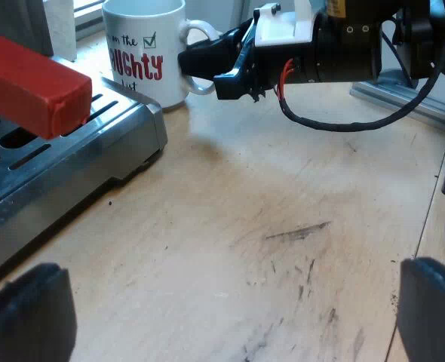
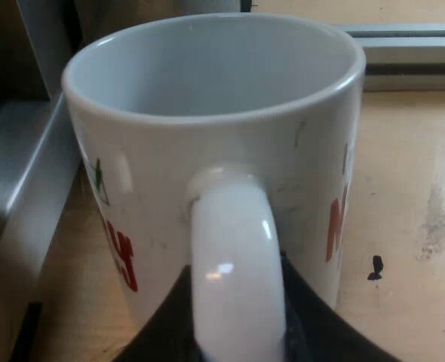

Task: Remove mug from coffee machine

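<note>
Closest to the left wrist camera, the left gripper (image 1: 234, 279) hung low over the wooden worktop (image 1: 230, 196). Its two black fingers (image 1: 26, 317) were wide apart. The wood under it had dark scratches and little specks.

A bit farther on was the espresso machine (image 1: 56, 204), with its metal tray (image 1: 26, 151) full of long slots. Over the tray stuck out the red end (image 1: 34, 87) of the holder's handle.

Past the tray's corner stood the mug (image 1: 143, 53), white with red letters and a small green tick box. It was off the tray, just beside it, and its base looked to be down on the wood. The right gripper (image 1: 219, 64) was at the mug's handle (image 1: 198, 30), on the side away from the machine. Farthest off, a grey metal rail (image 1: 411, 105) lay along the worktop.

From the right wrist camera, the mug's handle was very near. The right gripper's black fingers pressed on both sides of it — clamped tight on the loop. Above that, the mug's white inside wall showed. The machine's metal edge was just beside the mug, and on the mug's other side was wood with a small black mark (image 2: 375, 266).
</note>
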Controlling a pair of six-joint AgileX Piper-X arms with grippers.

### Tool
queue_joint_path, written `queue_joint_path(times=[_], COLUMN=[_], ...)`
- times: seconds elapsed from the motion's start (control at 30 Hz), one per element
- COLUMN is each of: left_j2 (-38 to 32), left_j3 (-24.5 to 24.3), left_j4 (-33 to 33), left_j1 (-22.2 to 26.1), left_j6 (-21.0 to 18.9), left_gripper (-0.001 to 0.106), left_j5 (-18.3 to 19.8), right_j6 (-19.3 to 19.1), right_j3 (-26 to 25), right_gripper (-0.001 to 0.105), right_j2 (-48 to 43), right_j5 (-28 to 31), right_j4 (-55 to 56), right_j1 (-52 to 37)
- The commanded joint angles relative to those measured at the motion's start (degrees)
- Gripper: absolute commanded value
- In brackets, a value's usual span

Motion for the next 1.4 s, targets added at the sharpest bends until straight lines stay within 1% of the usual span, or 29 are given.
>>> queue_joint_path(times=[0.03, 0.07, 0.13, 0.3, 0.4, 0.53, 0.6, 0.67, 0.7, 0.77, 0.83, 0.9, 0.93, 0.97, 1.0, 1.03, 1.07, 1.1, 1.17, 1.27, 1.3, 1.33, 1.4], left_j2=[0.01, 0.01, 0.01, 0.01, 0.01, 0.01, 0.01, 0.01, 0.01, 0.01, 0.01, 0.01, 0.01, 0.01, 0.01, 0.01, 0.01, 0.01, 0.01, 0.01, 0.01, 0.01, 0.01], left_j3=[-0.07, -0.07, -0.07, -0.07, -0.07, -0.22, -0.22, -0.22, -0.22, -0.22, -0.22, -0.4, -0.64, -0.92, -1.2, -1.32, -1.5, -1.53, -1.87, -2.54, -3.01, -4.28, -6.58], left_j4=[-0.62, -0.62, -0.62, -0.62, -0.62, -0.62, -0.62, -0.62, -0.62, -0.62, -0.62, -0.62, -0.62, -0.62, -0.43, 0.07, 0.25, 0.39, 0.56, 1.26, 1.87, 3.31, 5.17], left_j1=[-0.24, -0.24, -0.24, -0.24, -0.24, -0.24, -0.24, -0.24, -0.24, -0.24, -0.24, -0.24, -0.24, -0.24, -0.24, -0.24, -0.24, -0.24, -0.24, -0.24, -0.24, -0.24, -0.24], left_j6=[0.06, 0.06, 0.06, 0.06, 0.06, 0.06, 0.06, 0.06, 0.06, 0.06, 0.06, 0.06, 0.06, 0.06, -0.2, -2.04, -2.34, -2.35, -2.34, -2.34, -2.34, -2.34, -2.64], left_gripper=[0.087, 0.087, 0.087, 0.087, 0.087, 0.087, 0.087, 0.087, 0.087, 0.087, 0.087, 0.087, 0.087, 0.087, 0.087, 0.087, 0.087, 0.087, 0.087, 0.087, 0.087, 0.087, 0.087], left_j5=[-0.35, -0.35, -0.35, -0.35, -0.35, -0.35, -0.82, -1.25, -1.25, -1.25, -1.25, -1.25, -1.55, -2.63, -3.97, -6.09, -6.57, -6.66, -6.86, -7.07, -7.38, -8.65, -11.3], right_j6=[-0.76, -0.76, -0.76, -0.76, 0.25, 0.63, 0.63, 0.63, 0.63, 0.63, 0.63, 0.63, 0.63, 0.63, 0.63, 0.87, 1.38, 1.71, 1.96, 1.96, 1.96, 1.96, 1.96], right_j3=[-0.86, -0.86, -0.86, -0.44, -0.37, -0.37, -0.37, -0.31, -0.31, -0.31, -0.55, -1.29, -1.91, -2.4, -3.56, -5.03, -6.49, -7.41, -10.86, -14.04, -17.28, -18.25, -21.98], right_gripper=[0.041, 0.049, 0.055, 0.055, 0.055, 0.055, 0.055, 0.055, 0.055, 0.055, 0.055, 0.055, 0.055, 0.055, 0.055, 0.055, 0.055, 0.055, 0.055, 0.055, 0.055, 0.055, 0.055], right_j2=[-0.56, -0.56, -0.56, -1.99, -4.34, -10.91, -14.92, -20.97, -22.04, -28.13, -32.02, -37.79, -40.37, -41.92, -44.86, -47.63, -49.72, -50.9, -54.82, -57.05, -58.8, -59.18, -60.06], right_j5=[0.18, 0.18, 0.18, 0.18, 0.18, 0.18, 0.18, 0.06, 0.03, 0.05, -0.14, -0.47, -1.07, -1.54, -2.77, -3.82, -4.27, -4.42, -4.42, -4.42, -4.42, -4.42, -4.56], right_j4=[-2.31, -2.31, -2.31, -0.44, 4.03, 12.16, 16.73, 23.68, 24.97, 32.54, 37.45, 45.4, 49.35, 51.67, 56.65, 61.71, 66.86, 68.53, 76.29, 81.9, 86.53, 87.83, 93.15], right_j1=[-0.25, -0.25, -0.25, -0.25, -0.06, -0.06, -0.06, -0.06, -0.06, -0.06, -0.06, -0.06, -0.06, -0.06, -0.06, -0.06, -0.06, -0.06, -0.06, -0.06, -0.06, -0.06, -0.06])
